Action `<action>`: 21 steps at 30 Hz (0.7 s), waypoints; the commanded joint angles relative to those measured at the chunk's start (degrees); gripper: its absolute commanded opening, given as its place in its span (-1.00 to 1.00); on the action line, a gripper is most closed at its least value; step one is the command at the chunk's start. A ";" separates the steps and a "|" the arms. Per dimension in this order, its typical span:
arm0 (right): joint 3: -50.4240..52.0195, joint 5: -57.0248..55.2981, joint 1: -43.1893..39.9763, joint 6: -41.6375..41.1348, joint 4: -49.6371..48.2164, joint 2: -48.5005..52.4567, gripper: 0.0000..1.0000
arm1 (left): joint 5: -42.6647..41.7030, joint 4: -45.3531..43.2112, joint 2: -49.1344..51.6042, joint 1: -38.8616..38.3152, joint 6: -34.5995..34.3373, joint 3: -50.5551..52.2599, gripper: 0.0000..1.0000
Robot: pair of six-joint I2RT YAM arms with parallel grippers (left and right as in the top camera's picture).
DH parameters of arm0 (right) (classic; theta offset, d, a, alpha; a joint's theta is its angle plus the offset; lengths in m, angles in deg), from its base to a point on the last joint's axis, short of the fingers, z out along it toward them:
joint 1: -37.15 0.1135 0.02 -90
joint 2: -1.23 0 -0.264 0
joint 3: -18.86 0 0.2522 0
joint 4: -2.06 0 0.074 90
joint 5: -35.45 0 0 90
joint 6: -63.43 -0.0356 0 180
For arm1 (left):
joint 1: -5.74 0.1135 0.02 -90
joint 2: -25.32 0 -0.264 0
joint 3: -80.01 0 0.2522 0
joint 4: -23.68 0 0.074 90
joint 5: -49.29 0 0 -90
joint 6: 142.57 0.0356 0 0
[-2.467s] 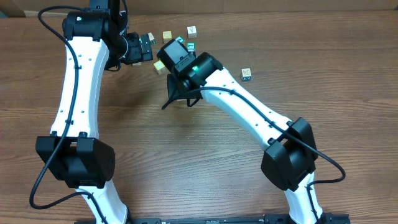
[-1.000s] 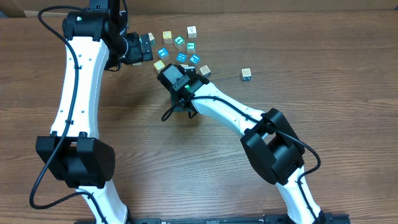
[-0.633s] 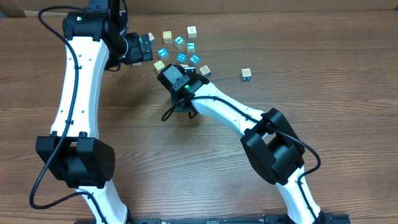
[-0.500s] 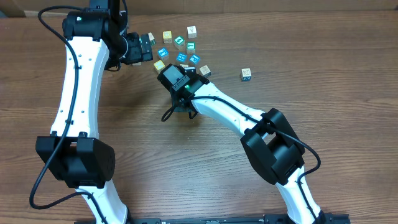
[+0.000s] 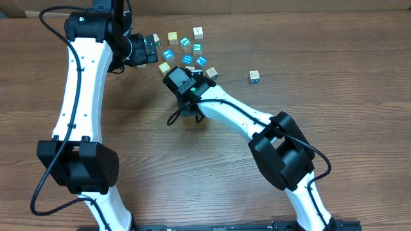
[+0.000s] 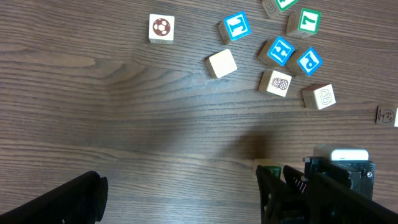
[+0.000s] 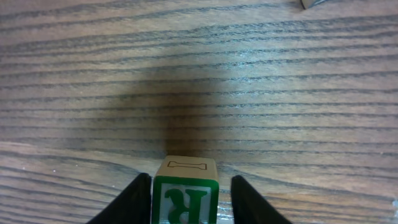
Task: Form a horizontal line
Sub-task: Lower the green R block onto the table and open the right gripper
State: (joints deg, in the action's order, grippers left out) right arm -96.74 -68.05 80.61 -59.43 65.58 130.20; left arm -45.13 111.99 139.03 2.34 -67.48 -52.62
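Right claw [image 7: 189, 185], slightly parted, flanks the green R cube [image 7: 185, 205] at six o'clock. Left claw [image 5: 155, 49] is spread wide, holding nothing.

**Table** [image 7: 199, 74]: brown wood with dark, straight grain.
**R cube** [image 7: 185, 202], flanked by my right fingers [image 7: 134, 200], which are black: green letter face, and a pale wooden top with a thin dark outline on it.

From my left wrist, whose left finger [image 6: 62, 199] is also black:
- **Football cube** [image 6: 161, 28]: white with a dark red ball.
- **Plain cube** [image 6: 222, 63]: pale yellow.
- **T cube** [image 6: 236, 26], **P cube** [image 6: 309, 60] and another blue cube [image 6: 280, 51]: bright blue and white letter faces.
- **7 cube** [image 6: 308, 20]: green and white.
- **Patterned cube** [image 6: 279, 83]: pale with fine dark hatching.
- **Outline cube** [image 6: 319, 96]: pale with a faint line drawing.

**My arms** [image 5: 80, 83]: white shells with black joints.
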 commanded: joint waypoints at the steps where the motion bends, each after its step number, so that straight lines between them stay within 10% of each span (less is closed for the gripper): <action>1: 0.28 -0.55 -0.46 -0.39 0.04 0.07 -0.42 | 0.39 0.00 0.28 -0.37 -0.55 -0.37 1.00; 21: 0.28 -0.59 -0.90 -0.39 -0.09 0.07 -0.39 | 0.39 0.00 0.28 -0.37 -0.55 -0.37 0.99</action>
State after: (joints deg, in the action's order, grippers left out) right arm -96.74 -68.07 79.96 -59.60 65.06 130.20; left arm -45.13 111.99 139.03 2.34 -67.48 -52.62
